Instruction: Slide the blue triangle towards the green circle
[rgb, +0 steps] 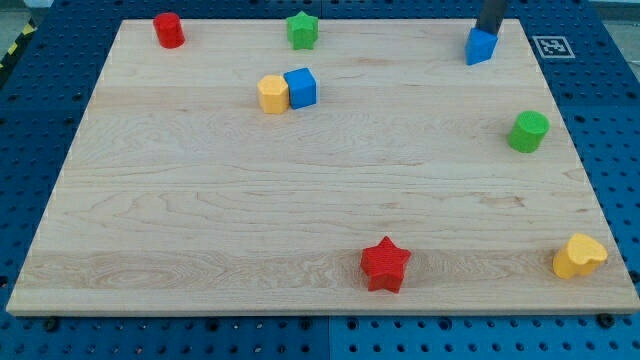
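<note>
The blue triangle (481, 46) lies near the view's top right of the wooden board (200, 200). The green circle (527, 131) sits below it and a little to the right, near the board's right edge. My rod comes down from the view's top edge and my tip (489, 31) is right behind the blue triangle, at its upper side, touching or almost touching it.
A red cylinder (168, 30) is at the top left, a green star (302, 30) at the top middle. A yellow block (272, 94) touches a blue cube (300, 87). A red star (385, 265) is at the bottom middle, a yellow heart (579, 256) at the bottom right.
</note>
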